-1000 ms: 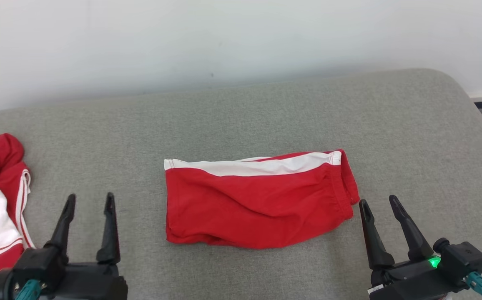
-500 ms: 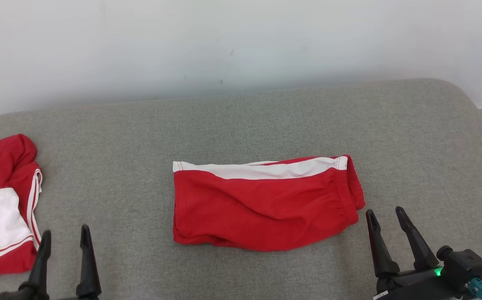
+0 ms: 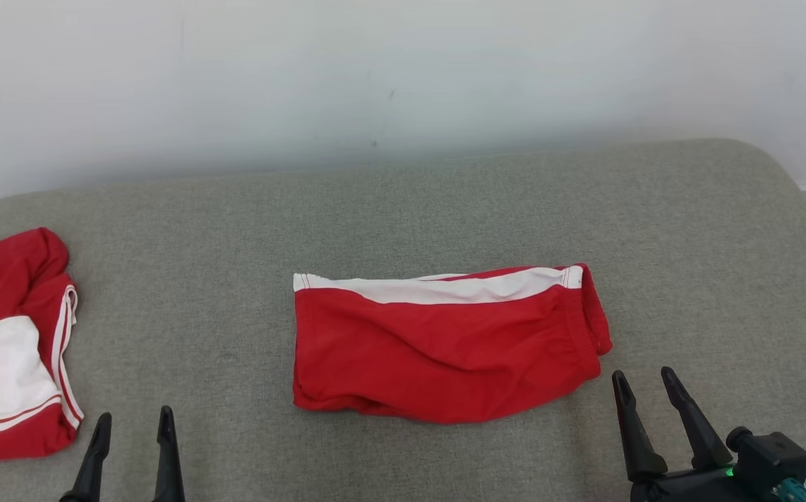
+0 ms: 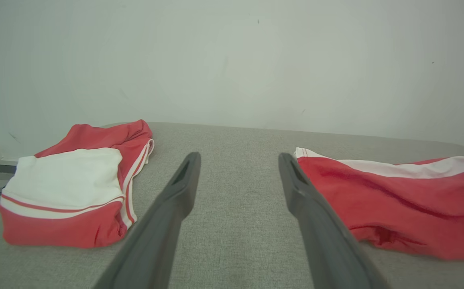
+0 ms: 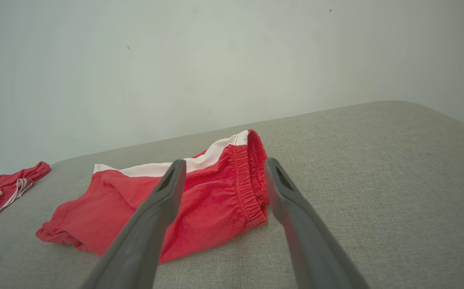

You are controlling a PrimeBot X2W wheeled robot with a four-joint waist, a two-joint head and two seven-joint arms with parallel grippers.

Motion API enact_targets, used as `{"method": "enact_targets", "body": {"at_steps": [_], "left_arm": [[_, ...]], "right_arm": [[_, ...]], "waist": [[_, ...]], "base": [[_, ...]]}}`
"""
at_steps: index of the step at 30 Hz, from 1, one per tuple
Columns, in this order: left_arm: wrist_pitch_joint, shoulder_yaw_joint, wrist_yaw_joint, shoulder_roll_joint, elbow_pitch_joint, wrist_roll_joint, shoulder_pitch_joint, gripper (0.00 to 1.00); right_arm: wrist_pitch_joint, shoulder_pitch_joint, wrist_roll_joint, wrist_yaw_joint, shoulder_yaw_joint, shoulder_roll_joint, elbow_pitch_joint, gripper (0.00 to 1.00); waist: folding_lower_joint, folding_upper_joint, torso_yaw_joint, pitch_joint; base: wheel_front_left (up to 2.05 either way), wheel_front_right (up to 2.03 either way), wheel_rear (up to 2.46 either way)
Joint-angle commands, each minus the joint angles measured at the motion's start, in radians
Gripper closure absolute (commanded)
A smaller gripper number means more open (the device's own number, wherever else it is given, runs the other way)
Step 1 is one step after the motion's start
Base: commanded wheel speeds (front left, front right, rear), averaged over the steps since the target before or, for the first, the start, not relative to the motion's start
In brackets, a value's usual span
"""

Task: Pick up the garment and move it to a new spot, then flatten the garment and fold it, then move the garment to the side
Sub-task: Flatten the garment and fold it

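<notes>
Grey cushion (image 3: 445, 209) holds the folded red garment (image 3: 445, 348) in its middle. The left pincer (image 3: 134, 416) and right pincer (image 3: 642, 374) are spread wide and hold nothing. To move it aside well, they should pinch all layers at both ends and lift together.

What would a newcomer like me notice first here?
A folded red garment with a white band lies in the middle of the grey padded surface. Another red-and-white garment sits at its far left. The left end effector and right end effector stand open at the near edge.
</notes>
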Motion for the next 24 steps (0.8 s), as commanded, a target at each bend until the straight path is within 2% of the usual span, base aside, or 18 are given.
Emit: {"method": "enact_targets", "body": {"at_steps": [1,9,15,23,24], "left_arm": [[-0.001,0.012,-0.009,-0.006,0.006,0.011,-0.007,0.00],[-0.001,0.025,-0.030,-0.027,0.001,0.041,-0.041,0.00],[-0.001,0.006,-0.045,-0.035,0.009,0.046,-0.080,0.00],[-0.001,-0.036,-0.059,-0.040,0.028,0.053,-0.130,0.00],[-0.001,-0.036,-0.059,-0.040,0.028,0.053,-0.130,0.00]], "right_arm": [[0.000,0.010,-0.009,-0.002,-0.003,0.000,0.004,0.00],[0.000,-0.072,-0.023,-0.002,0.013,-0.046,0.059,0.00],[0.016,-0.219,-0.024,-0.002,0.046,-0.087,0.195,0.00],[0.029,-0.395,-0.019,-0.002,0.079,-0.122,0.455,0.00],[0.029,-0.395,-0.019,-0.002,0.079,-0.122,0.455,0.00]], "waist": [[0.0000,0.0000,-0.001,-0.003],[0.0000,0.0000,0.003,0.018],[0.0000,0.0000,0.039,0.047],[0.0000,0.0000,0.110,0.094],[0.0000,0.0000,0.110,0.094]], "base": [[0.00,0.00,0.00],[0.00,0.00,0.00],[0.00,0.00,0.00],[0.00,0.00,0.00],[0.00,0.00,0.00]]}}
